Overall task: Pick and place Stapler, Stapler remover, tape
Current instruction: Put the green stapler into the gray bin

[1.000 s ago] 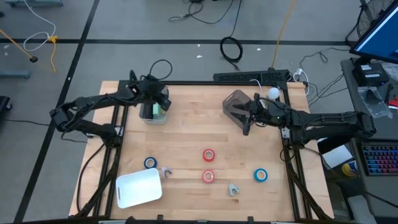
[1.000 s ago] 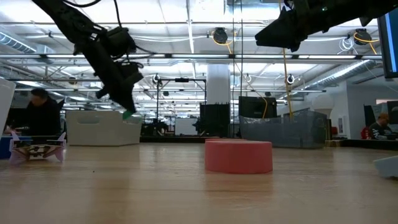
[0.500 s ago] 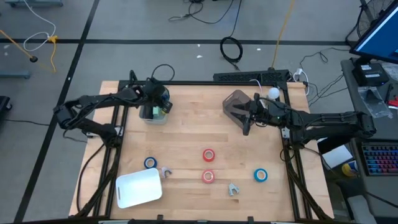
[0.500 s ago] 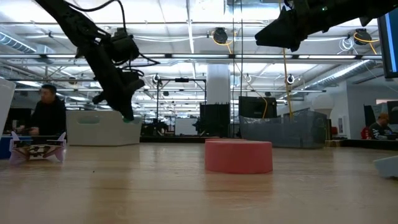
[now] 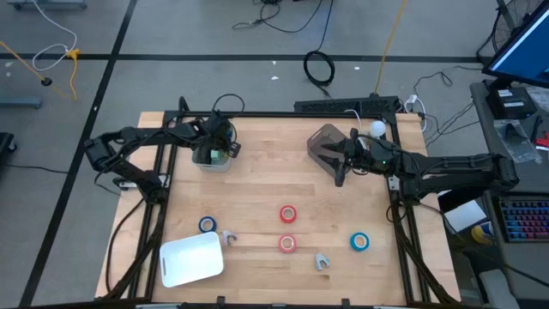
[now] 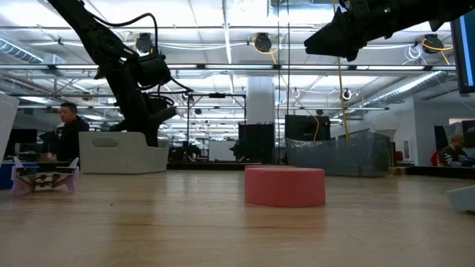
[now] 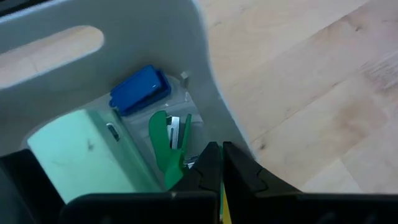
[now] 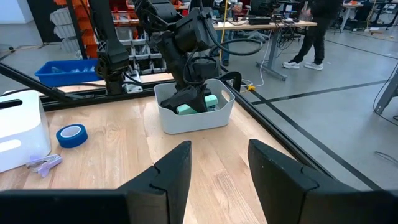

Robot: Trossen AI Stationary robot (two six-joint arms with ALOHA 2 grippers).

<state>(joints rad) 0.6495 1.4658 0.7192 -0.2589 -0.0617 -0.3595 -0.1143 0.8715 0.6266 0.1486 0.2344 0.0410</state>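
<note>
My left gripper (image 5: 220,149) reaches down into the white bin (image 5: 208,161) at the table's far left, shut on a small green staple remover (image 7: 166,142). A pale green stapler (image 7: 81,155) and a blue item (image 7: 140,90) lie in the bin. My right gripper (image 8: 217,171) is open and empty, held above the grey bin (image 5: 324,140) at the far right. Two red tape rolls (image 5: 287,214) (image 5: 287,244), two blue rolls (image 5: 207,225) (image 5: 358,242) and two staple removers (image 5: 227,235) (image 5: 321,260) lie flat on the table's near half. My left gripper pinches the green staple remover by its lower end (image 7: 179,169) between its two fingers. The fingers come from above, slanting down into the bin. The fingers themselves hide the place of contact. The remover sticks out beside the fingertips (image 7: 205,163), low in the bin beside the stapler.
A white box (image 5: 190,259) lies at the near left corner. In the low view a red roll (image 6: 285,186) stands close to the camera. People show in the room beyond the table (image 6: 68,133). Bare wood lies between the two bins.
My left gripper has gone down into the white bin with the green staple remover and stays shut. In the low view its tip has sunk behind the bin's wall. My right gripper has kept still.
</note>
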